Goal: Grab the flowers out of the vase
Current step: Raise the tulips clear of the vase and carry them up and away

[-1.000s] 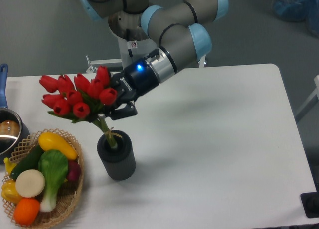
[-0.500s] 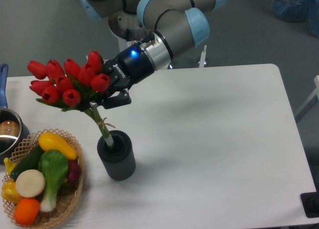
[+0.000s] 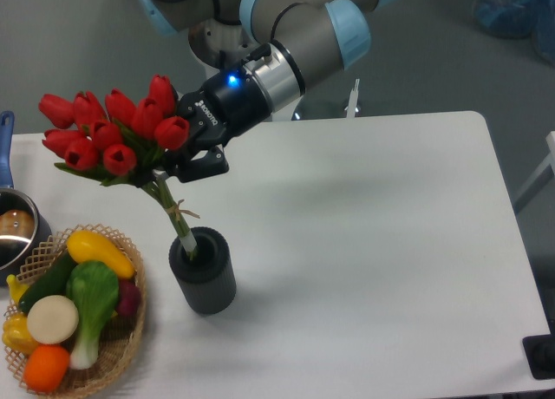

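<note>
The flowers [image 3: 108,132] are a bunch of red tulip buds with green leaves and tied green stems. They tilt up and to the left. Only the stem ends still reach into the mouth of the vase [image 3: 203,271], a dark grey ribbed cylinder standing on the white table. My gripper [image 3: 178,163] is shut on the flowers just below the buds, above and a little left of the vase. The near finger shows to the right of the stems; the other is partly hidden behind the leaves.
A wicker basket [image 3: 121,347] with colourful vegetables sits at the front left, close to the vase. A metal pot [image 3: 16,230] with a blue handle [image 3: 6,143] stands at the left edge. The table's [image 3: 373,243] right edge is near x 600.
My gripper has risen and moved left with the flowers in it. The stems have slid most of the way out of the vase. The vase has not moved.
</note>
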`<state>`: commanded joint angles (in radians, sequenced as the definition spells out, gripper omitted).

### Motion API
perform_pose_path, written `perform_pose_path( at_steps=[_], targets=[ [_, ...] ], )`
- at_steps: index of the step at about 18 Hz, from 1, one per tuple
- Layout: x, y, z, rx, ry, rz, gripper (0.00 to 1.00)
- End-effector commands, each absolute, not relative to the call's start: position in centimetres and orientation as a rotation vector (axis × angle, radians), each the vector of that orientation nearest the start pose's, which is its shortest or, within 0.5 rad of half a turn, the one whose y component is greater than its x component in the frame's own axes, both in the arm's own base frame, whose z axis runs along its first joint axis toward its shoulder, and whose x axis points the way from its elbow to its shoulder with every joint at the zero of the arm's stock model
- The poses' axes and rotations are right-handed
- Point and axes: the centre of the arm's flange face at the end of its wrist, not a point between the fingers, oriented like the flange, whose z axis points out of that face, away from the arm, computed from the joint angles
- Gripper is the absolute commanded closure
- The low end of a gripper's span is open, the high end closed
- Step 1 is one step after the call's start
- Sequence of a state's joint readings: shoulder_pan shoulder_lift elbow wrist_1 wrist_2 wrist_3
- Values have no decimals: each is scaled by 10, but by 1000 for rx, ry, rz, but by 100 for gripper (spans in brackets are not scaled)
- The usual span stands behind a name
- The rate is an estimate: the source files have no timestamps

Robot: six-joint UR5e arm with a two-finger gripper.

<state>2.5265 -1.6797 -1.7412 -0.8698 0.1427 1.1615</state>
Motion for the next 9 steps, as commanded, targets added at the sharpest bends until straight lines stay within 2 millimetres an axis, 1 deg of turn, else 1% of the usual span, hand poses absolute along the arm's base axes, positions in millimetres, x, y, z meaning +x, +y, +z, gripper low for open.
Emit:
perform_pose_path(
  at_steps=[2, 3, 4, 8, 9],
  targets=[
    [-292, 487, 512, -1656, 479, -393, 56],
    [-294, 486, 512, -1663, 477, -385, 56],
    [-297, 482, 514, -1667, 469, -373, 56],
    [-335, 449, 523, -1707, 359, -317, 56],
    [-342, 444, 524, -1723, 344, -296, 56]
  ],
)
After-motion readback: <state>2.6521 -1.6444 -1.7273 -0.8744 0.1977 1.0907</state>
